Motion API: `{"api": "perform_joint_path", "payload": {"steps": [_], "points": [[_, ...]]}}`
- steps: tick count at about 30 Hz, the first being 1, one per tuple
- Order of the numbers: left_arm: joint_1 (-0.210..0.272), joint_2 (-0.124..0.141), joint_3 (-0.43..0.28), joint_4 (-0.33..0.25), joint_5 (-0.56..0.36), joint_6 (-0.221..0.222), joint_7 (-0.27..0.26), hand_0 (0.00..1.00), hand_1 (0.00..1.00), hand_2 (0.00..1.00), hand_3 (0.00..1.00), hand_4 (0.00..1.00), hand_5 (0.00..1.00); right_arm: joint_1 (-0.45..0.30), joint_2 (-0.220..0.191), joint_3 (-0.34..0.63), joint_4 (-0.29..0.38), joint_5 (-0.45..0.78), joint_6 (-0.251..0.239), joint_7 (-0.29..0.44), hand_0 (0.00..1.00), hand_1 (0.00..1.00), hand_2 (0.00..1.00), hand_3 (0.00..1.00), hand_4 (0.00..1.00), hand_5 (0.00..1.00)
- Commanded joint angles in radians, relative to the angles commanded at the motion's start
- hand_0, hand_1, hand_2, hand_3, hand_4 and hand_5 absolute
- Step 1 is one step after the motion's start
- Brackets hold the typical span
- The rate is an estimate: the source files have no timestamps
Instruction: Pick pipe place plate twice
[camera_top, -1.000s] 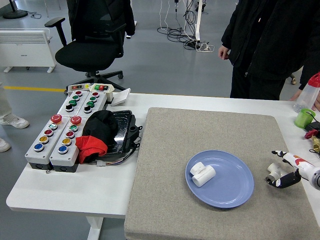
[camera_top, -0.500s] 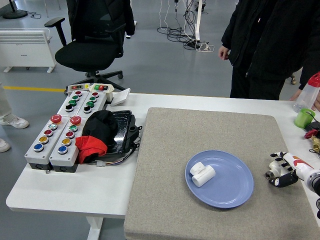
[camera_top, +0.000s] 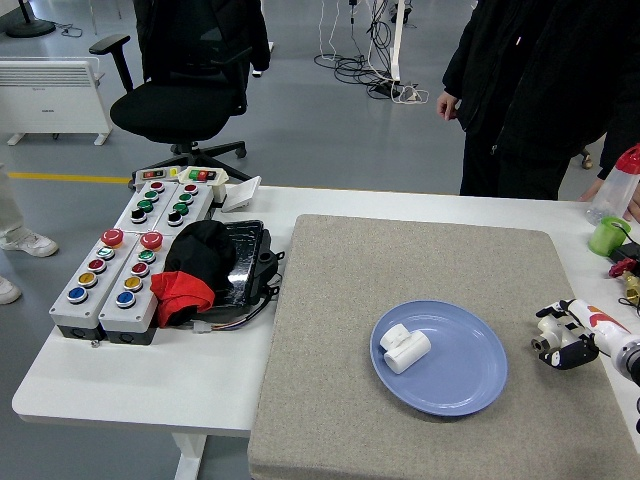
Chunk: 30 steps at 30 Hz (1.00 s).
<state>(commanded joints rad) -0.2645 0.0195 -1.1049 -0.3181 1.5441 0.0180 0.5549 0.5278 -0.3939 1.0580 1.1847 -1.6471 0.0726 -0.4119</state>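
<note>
White table (camera_top: 120, 385) carried a grey felt mat (camera_top: 420, 300) with a blue plate (camera_top: 470, 375) on it. One white pipe fitting (camera_top: 405, 348) lay on the plate's left part. Right hand (camera_top: 568, 338) sat at the mat's right edge, fingers curled around a second white pipe piece (camera_top: 548, 332). A person (camera_top: 540, 80) stood at the far side
</note>
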Motion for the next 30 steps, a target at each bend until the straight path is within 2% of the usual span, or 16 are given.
{"api": "perform_joint_path", "payload": {"steps": [1, 5, 8, 13, 14, 19, 20, 24, 25, 26, 30], "points": [[0.0, 0.0, 0.0, 0.0, 0.0, 0.0, 0.0, 0.653, 0.63, 0.633, 0.552, 0.387, 0.998, 0.0, -0.001, 0.001, 0.013, 0.0, -0.001, 0.0, 0.283, 0.406, 0.532, 0.665, 0.573, 0.017], [0.0, 0.001, -0.004, 0.001, 0.004, 0.001, -0.001, 0.653, 0.63, 0.633, 0.552, 0.387, 0.998, -0.001, -0.015, -0.016, 0.146, 0.025, -0.012, 0.009, 0.288, 0.411, 0.529, 0.657, 0.565, 0.016], [0.0, 0.002, -0.005, 0.001, 0.006, 0.0, 0.0, 0.653, 0.63, 0.633, 0.552, 0.388, 0.998, 0.0, -0.02, -0.045, 0.217, 0.047, -0.002, 0.005, 0.302, 0.419, 0.534, 0.655, 0.567, 0.013], [-0.001, 0.002, -0.001, 0.0, 0.002, 0.001, 0.001, 0.653, 0.63, 0.633, 0.552, 0.388, 0.998, 0.0, -0.019, -0.109, 0.263, 0.066, 0.048, -0.014, 0.302, 0.419, 0.534, 0.655, 0.567, 0.013], [-0.001, 0.003, -0.001, 0.001, 0.0, 0.001, 0.001, 0.653, 0.629, 0.633, 0.552, 0.388, 0.998, 0.0, -0.02, -0.118, 0.264, 0.063, 0.054, -0.013, 0.565, 0.593, 0.62, 0.696, 0.603, 0.058], [-0.002, 0.002, -0.004, 0.002, 0.002, 0.003, -0.002, 0.653, 0.629, 0.633, 0.552, 0.388, 0.998, 0.002, -0.022, -0.187, 0.26, 0.058, 0.092, 0.011, 0.565, 0.593, 0.62, 0.696, 0.603, 0.058], [-0.002, 0.002, -0.005, 0.002, 0.003, 0.003, -0.002, 0.653, 0.63, 0.633, 0.552, 0.387, 0.998, 0.003, -0.021, -0.193, 0.256, 0.047, 0.095, 0.026, 0.998, 0.998, 0.998, 0.998, 0.861, 0.307], [-0.002, 0.002, -0.008, 0.003, 0.007, 0.002, -0.002, 0.653, 0.63, 0.633, 0.552, 0.387, 0.998, 0.006, -0.019, -0.203, 0.253, 0.031, 0.097, 0.062, 0.998, 0.998, 0.998, 0.998, 0.861, 0.307], [-0.003, 0.002, -0.009, 0.003, 0.008, 0.002, -0.002, 0.653, 0.63, 0.633, 0.552, 0.387, 0.998, 0.007, -0.02, -0.204, 0.254, 0.03, 0.102, 0.063, 0.998, 0.998, 0.998, 0.998, 0.861, 0.307], [-0.003, 0.002, -0.01, 0.002, 0.01, 0.002, -0.002, 0.653, 0.629, 0.632, 0.552, 0.388, 0.998, 0.008, -0.02, -0.202, 0.253, 0.03, 0.108, 0.061, 0.998, 0.998, 0.998, 0.998, 0.907, 0.325], [-0.003, 0.003, -0.007, 0.002, 0.007, 0.002, -0.001, 0.653, 0.629, 0.632, 0.552, 0.388, 0.998, 0.003, -0.021, -0.188, 0.256, 0.028, 0.122, 0.051, 0.998, 0.998, 0.998, 0.998, 0.907, 0.325]]}}
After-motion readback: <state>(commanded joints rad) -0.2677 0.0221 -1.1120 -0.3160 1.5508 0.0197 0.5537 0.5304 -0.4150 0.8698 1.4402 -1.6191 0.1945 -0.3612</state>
